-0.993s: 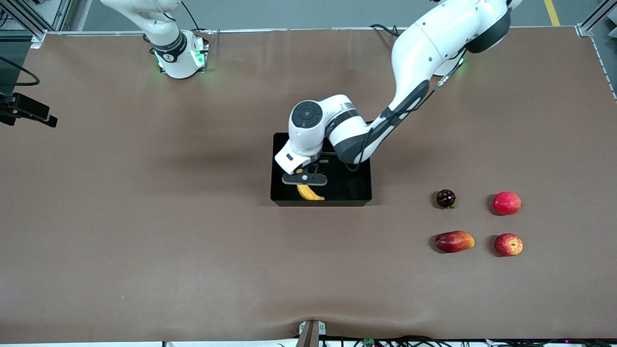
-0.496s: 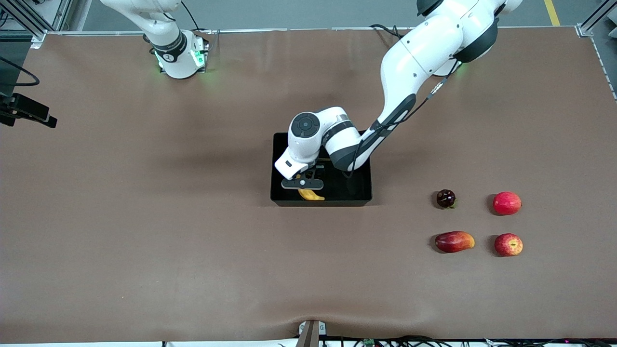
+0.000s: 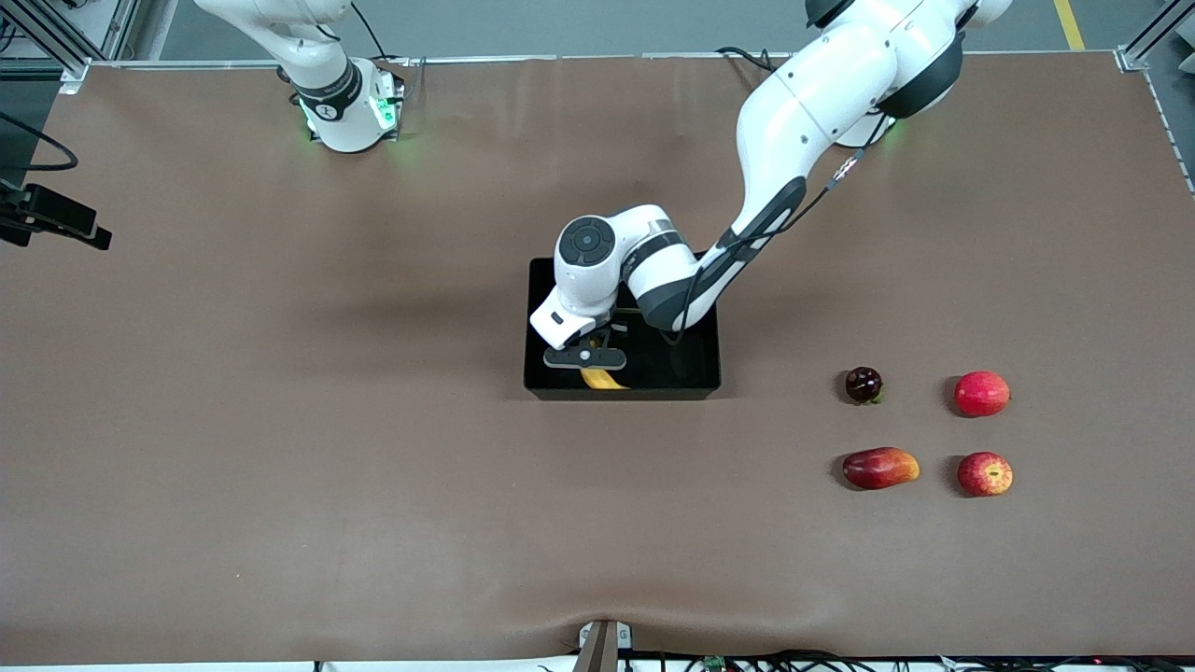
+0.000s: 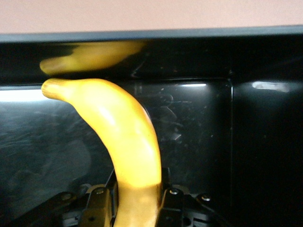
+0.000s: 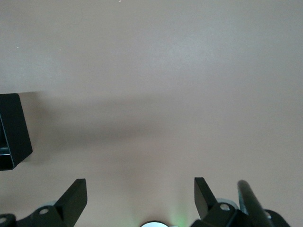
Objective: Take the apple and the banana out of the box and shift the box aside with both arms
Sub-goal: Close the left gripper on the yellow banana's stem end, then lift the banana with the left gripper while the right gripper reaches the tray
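The black box [image 3: 702, 377] stands mid-table. My left gripper [image 3: 586, 357] reaches down into it and is shut on the yellow banana [image 3: 603, 380]. In the left wrist view the banana [image 4: 123, 127] curves out from between the fingers [image 4: 97, 210] of the left gripper [image 4: 137, 208], its tip near the glossy box wall [image 4: 199, 61]. The small streaked red apple [image 3: 984, 473] lies on the table toward the left arm's end, nearer the front camera. My right gripper [image 5: 140, 194] hangs open over bare table beside a box corner [image 5: 12, 132]; that arm waits.
Next to the apple lie an oblong red-and-yellow mango [image 3: 879, 468], a pinkish-red round fruit [image 3: 981, 393] and a small dark round fruit [image 3: 864, 385]. The right arm's base [image 3: 345, 112] stands at the table's back edge. Brown cloth covers the table.
The left gripper has sunk a little into the box and closed from open onto the banana. The right arm has not moved.
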